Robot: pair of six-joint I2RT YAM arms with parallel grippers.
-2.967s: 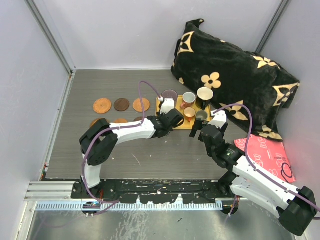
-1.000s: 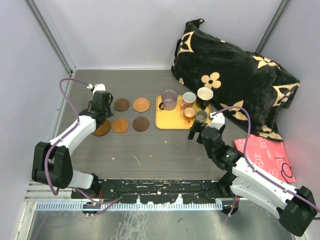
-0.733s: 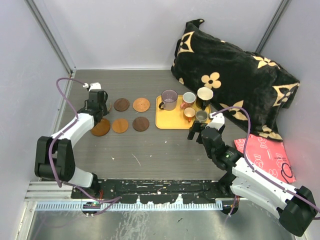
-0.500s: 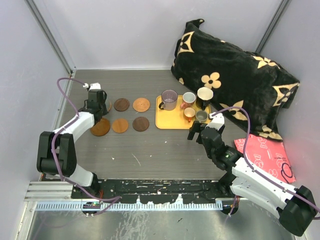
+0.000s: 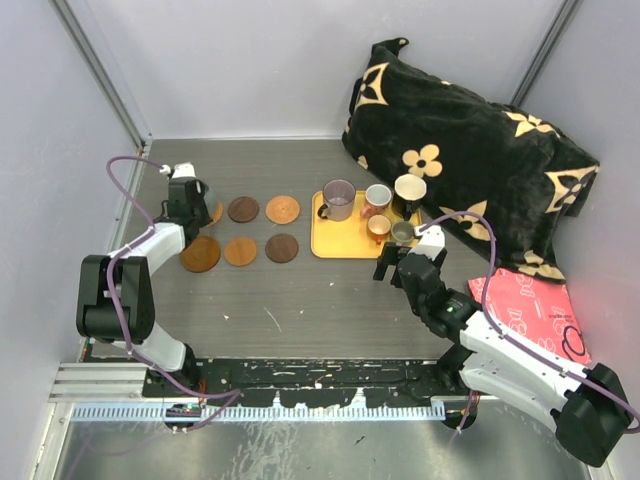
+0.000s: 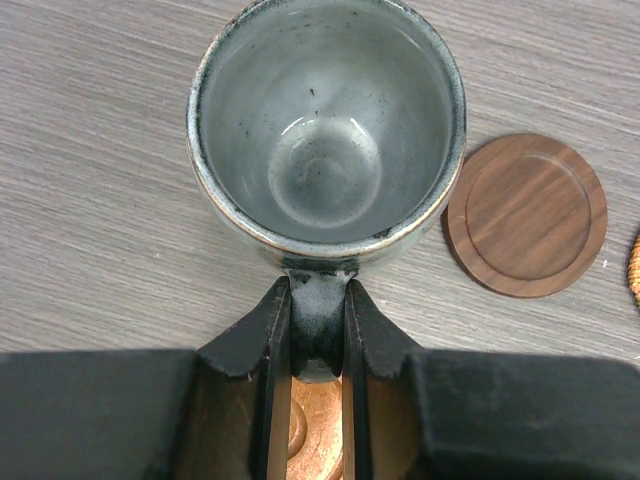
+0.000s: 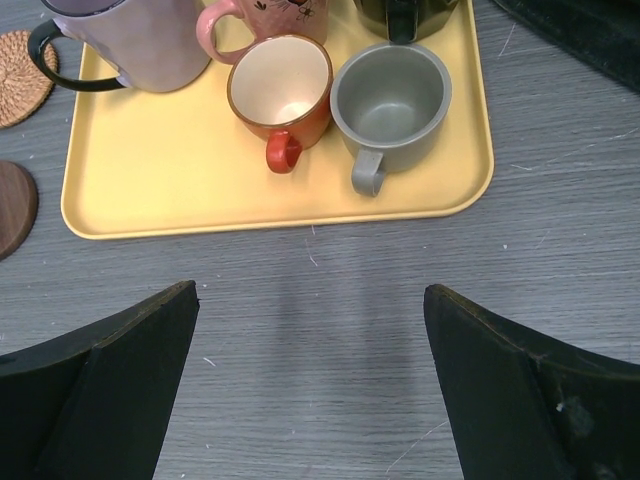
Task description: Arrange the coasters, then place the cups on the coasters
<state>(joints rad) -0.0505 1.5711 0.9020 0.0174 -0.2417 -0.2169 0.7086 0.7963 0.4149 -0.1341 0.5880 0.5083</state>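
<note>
Since three seconds ago the left arm has swung from the yellow tray (image 5: 345,243) out to the far left of the bench (image 5: 300,300), taking the grey-green mug (image 6: 325,130) with it. Over the last second it has only crept a little further back. The right arm has barely stirred.

The mug is now at the back-left coaster (image 5: 213,213), the only one of the six coasters (image 5: 240,251) with a cup at it. Whether its base is down or just above, I cannot tell. From the wrist camera the copper disc that shows under the handle is the front-left coaster, while the bowl hides the back-left one. To do this well, I'd keep the bowl over the back-left coaster and lower it straight until the base rests flat. Then open just enough to free the handle and back off along its line, so the mug isn't dragged toward the dark brown coaster (image 6: 527,215) beside it.

The left claw (image 6: 318,300) is nearly closed, pinching the mug's handle from both sides. The right claw (image 7: 310,295) is spread wide and holds nothing. It hovers over bare bench just short of the tray's near edge, where the other five cups (image 7: 279,90) stand.
</note>
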